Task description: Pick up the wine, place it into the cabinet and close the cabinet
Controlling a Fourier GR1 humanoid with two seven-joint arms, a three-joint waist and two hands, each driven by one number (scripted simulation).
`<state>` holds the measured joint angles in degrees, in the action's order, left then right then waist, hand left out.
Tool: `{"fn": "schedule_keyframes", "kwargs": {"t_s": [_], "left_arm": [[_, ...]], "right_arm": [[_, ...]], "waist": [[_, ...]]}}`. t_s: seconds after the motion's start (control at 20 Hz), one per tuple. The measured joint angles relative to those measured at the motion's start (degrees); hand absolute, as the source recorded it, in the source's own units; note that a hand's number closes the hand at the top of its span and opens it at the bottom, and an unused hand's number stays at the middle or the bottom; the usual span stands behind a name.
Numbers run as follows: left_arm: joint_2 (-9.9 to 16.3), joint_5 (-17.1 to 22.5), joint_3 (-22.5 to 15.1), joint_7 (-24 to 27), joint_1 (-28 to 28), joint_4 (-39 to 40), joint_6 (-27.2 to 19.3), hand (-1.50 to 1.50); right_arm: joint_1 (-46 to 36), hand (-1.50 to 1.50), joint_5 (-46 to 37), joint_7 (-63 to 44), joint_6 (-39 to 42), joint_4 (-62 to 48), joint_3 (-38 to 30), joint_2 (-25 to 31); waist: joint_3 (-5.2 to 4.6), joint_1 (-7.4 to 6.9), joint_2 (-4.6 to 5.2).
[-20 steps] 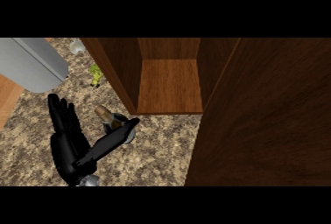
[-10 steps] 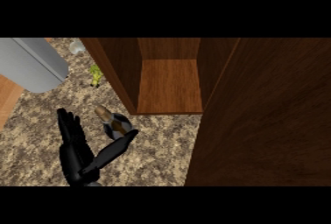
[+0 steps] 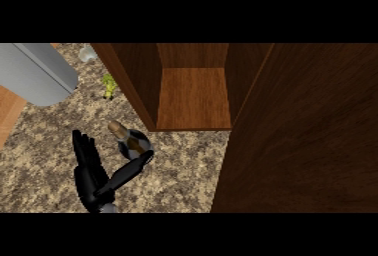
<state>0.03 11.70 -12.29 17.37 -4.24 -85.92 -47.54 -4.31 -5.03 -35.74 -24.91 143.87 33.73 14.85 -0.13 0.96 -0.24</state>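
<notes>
Black left robot hand [image 3: 94, 177] spread, drawn lower, thumb touching wine [image 3: 133, 142], cabinet [image 3: 193, 97] open.

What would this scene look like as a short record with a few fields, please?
surface: speckled stone counter
cabinet: wooden cabinet, open, shelf bare
cabinet door: swung open at the view's right
wine: wine bottle on the counter in front of the cabinet, not yet inside
left hand: black hand, fingers straight, thumb reaching the bottle's near side
right hand: not visible
other things: grey appliance at upper left; small green item beside the cabinet
</notes>
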Motion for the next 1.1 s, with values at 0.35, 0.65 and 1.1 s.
{"fn": "schedule_keyframes", "kwargs": {"t_s": [0.35, 0.65, 1.1], "left_arm": [[-0.01, 8.38, 3.21, 11.20, -0.14, 8.82, 5.27, -1.50], [-0.02, 15.50, 4.35, 17.12, 2.88, 17.31, 11.70, -1.50], [-0.03, 21.96, 4.30, 23.02, 6.97, 27.02, 18.28, -1.50]], "right_arm": [[-0.44, -1.50, -0.04, -0.08, -0.82, 0.05, -0.45, 1.63], [-1.37, -1.50, -0.11, 0.23, -1.97, -0.14, 0.72, 1.97], [-0.73, -1.50, -0.63, 0.44, -3.75, -0.04, 2.23, 3.75]], "waist": [[0.00, -0.05, 0.00], [0.00, 0.08, 0.02], [0.03, 0.06, 0.02]]}}
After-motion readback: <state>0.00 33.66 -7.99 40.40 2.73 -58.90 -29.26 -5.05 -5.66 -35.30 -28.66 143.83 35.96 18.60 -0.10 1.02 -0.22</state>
